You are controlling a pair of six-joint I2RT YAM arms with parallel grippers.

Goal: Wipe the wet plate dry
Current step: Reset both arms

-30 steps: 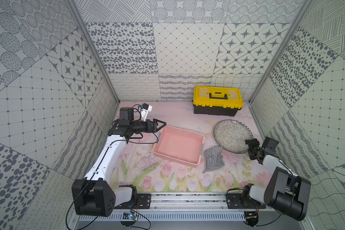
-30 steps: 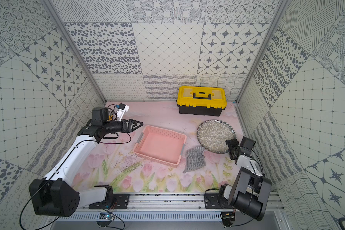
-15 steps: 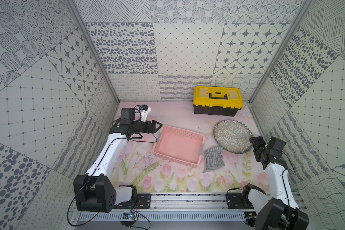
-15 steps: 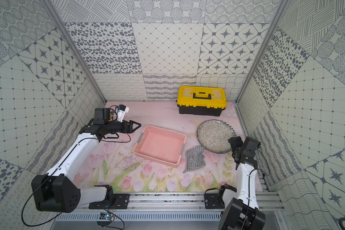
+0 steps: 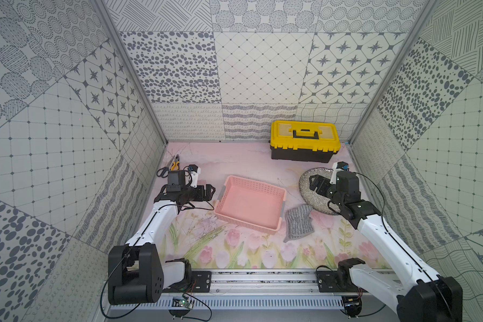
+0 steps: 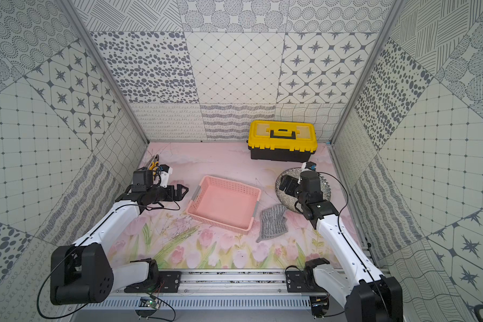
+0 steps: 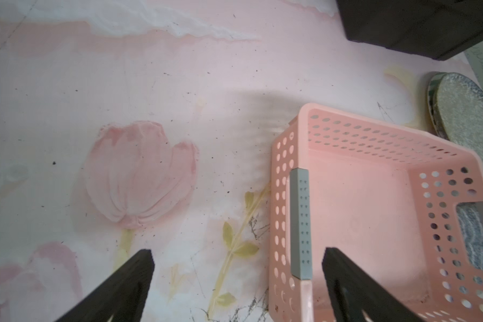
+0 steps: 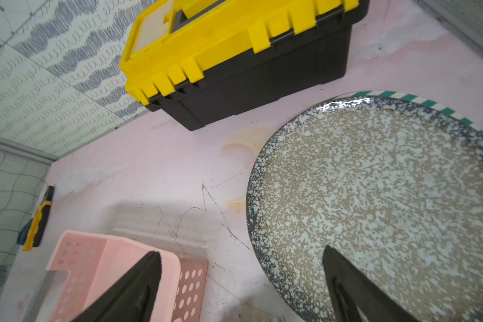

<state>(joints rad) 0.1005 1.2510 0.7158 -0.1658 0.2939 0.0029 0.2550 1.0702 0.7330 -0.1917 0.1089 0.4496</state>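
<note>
Both claws are empty, jaws wide. My right claw hovers over the speckled grey round ceramic plate at the tabletop's right, likely to steady it. The grey striped cloth lies ungrasped just beside it, and my left claw hangs near the pink perforated plastic basket.
</note>
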